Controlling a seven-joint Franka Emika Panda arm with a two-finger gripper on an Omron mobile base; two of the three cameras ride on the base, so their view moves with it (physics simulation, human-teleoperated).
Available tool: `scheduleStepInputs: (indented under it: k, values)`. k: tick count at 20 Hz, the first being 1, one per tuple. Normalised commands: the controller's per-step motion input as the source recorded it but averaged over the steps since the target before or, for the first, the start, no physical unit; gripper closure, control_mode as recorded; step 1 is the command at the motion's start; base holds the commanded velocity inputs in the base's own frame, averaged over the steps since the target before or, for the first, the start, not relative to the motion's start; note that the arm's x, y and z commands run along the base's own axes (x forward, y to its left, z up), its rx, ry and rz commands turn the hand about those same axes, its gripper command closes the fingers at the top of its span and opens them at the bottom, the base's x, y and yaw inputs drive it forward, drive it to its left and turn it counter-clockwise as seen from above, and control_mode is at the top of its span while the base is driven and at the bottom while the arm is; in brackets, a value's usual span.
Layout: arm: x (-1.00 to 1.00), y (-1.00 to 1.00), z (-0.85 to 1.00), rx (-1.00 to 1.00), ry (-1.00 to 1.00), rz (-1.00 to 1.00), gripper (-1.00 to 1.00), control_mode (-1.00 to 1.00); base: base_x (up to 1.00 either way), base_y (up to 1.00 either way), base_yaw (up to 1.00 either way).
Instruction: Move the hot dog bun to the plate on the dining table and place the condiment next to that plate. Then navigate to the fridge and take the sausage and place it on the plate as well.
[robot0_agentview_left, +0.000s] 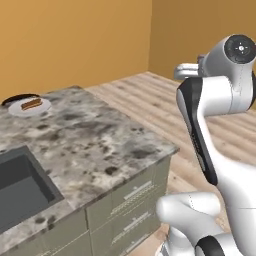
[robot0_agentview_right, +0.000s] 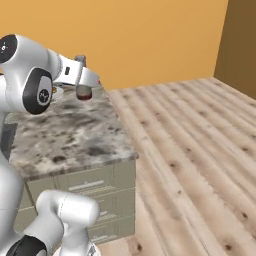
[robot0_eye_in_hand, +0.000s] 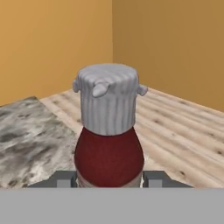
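Note:
The condiment (robot0_eye_in_hand: 108, 131) is a dark red bottle with a white ribbed cap. It stands upright between the two dark finger tips of my gripper (robot0_eye_in_hand: 109, 179), which is shut on its lower body. In the right base view the gripper (robot0_agentview_right: 84, 86) holds the bottle (robot0_agentview_right: 84, 93) in the air above the far edge of the marble-topped counter (robot0_agentview_right: 75, 135). Far off at the counter's back left lies a white plate (robot0_agentview_left: 17, 109) with the brown hot dog bun (robot0_agentview_left: 31, 104) on it. The sausage and the fridge are out of view.
A dark sink basin (robot0_agentview_left: 20, 185) is sunk into the counter at the near left. Grey drawer fronts (robot0_agentview_left: 130, 210) face the robot's base. A dark flat thing (robot0_agentview_left: 15, 98) lies just behind the plate. Wooden floor (robot0_agentview_right: 190, 150) and orange walls lie to the right.

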Motion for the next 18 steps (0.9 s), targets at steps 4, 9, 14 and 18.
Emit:
scheduleStepInputs:
  k: [4, 9, 14, 18]
  values:
    - [0.0, 0.0, 0.0, 0.0, 0.0, 0.0, 1.0, 1.0, 0.32, -0.99, 0.08]
    - [0.0, 0.0, 0.0, 0.0, 0.0, 0.0, 1.0, 1.0, 0.36, -0.99, 0.16]
    - [0.0, 0.0, 0.0, 0.0, 0.0, 0.0, 1.0, 1.0, 0.43, -0.98, 0.22]
    - [0.0, 0.0, 0.0, 0.0, 0.0, 0.0, 1.0, 1.0, 0.48, -0.93, 0.26]
